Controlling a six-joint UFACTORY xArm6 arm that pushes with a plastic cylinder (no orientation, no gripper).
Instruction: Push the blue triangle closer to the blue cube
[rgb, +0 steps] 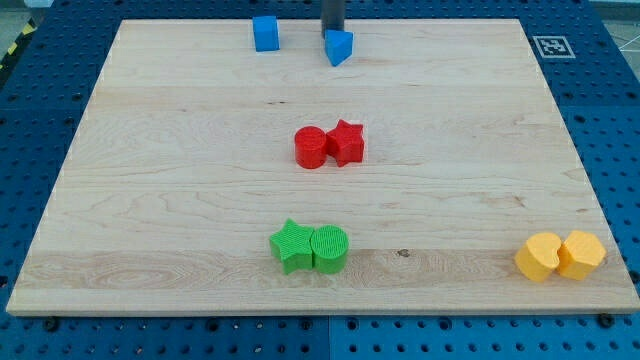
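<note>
The blue triangle (339, 47) lies near the board's top edge, a little right of centre. The blue cube (265, 33) stands to its left, with a gap nearly two blocks wide between them. My rod comes down from the view's top. My tip (332, 31) sits right at the triangle's upper edge, touching or nearly touching it, on the side away from the view's bottom.
A red cylinder (311, 147) and a red star (347, 142) touch at mid-board. A green star (291, 246) and a green cylinder (329, 249) touch near the bottom. Two yellow blocks (560, 256) sit at the bottom right corner. A marker tag (552, 46) is at top right.
</note>
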